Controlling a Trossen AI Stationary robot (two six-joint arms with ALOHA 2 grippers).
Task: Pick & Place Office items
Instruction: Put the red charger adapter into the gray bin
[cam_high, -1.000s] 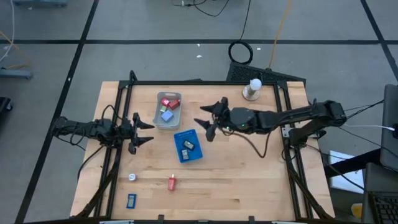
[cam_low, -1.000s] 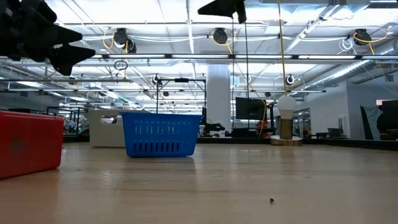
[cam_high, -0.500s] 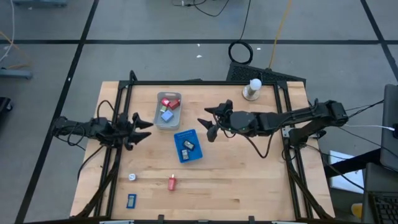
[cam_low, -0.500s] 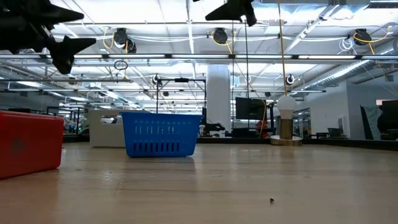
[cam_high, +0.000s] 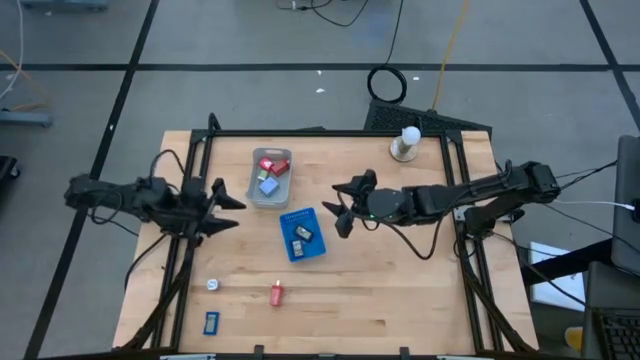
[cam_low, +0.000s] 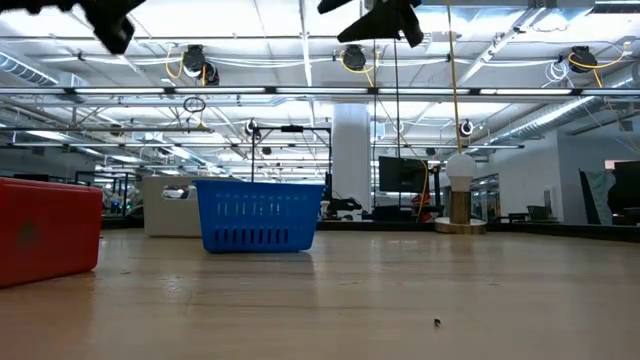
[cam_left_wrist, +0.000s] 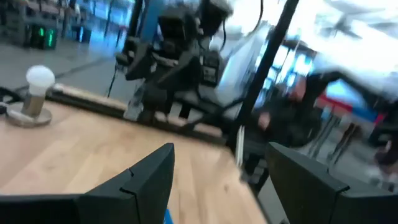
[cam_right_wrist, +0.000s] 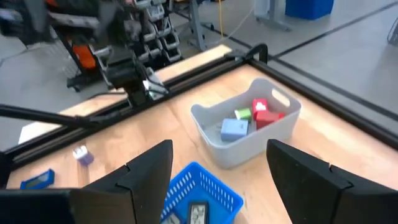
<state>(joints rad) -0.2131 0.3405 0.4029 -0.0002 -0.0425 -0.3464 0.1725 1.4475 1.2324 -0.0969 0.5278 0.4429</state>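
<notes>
While both my arms hang above the surface (cam_high: 400, 290), neither holds anything. In the high view my left gripper (cam_high: 222, 209) sits left of centre with its fingers spread apart and empty; my right gripper (cam_high: 343, 205) sits at mid-frame, just right of the blue basket (cam_high: 303, 235), also spread and empty.

The high view alone lays out the items: a grey tray (cam_high: 268, 178) at upper centre holding red pieces (cam_high: 273, 163) and a pale blue piece (cam_high: 268, 185); two small items inside the basket; and along the lower left a white piece (cam_high: 212, 285), a red piece (cam_high: 276, 294) and a dark blue piece (cam_high: 211, 322). A white knob (cam_high: 407, 142) stands at upper right.

My right wrist view shows a green piece (cam_right_wrist: 242, 114) in the tray (cam_right_wrist: 273, 127), which I can just make out from above. The low view shows the basket's side (cam_low: 259, 214) and a red block (cam_low: 45, 230) at far left, with my grippers only as dark shapes along the top edge. My left wrist view shows the knob (cam_left_wrist: 36, 93) and the far frame, no items.
</notes>
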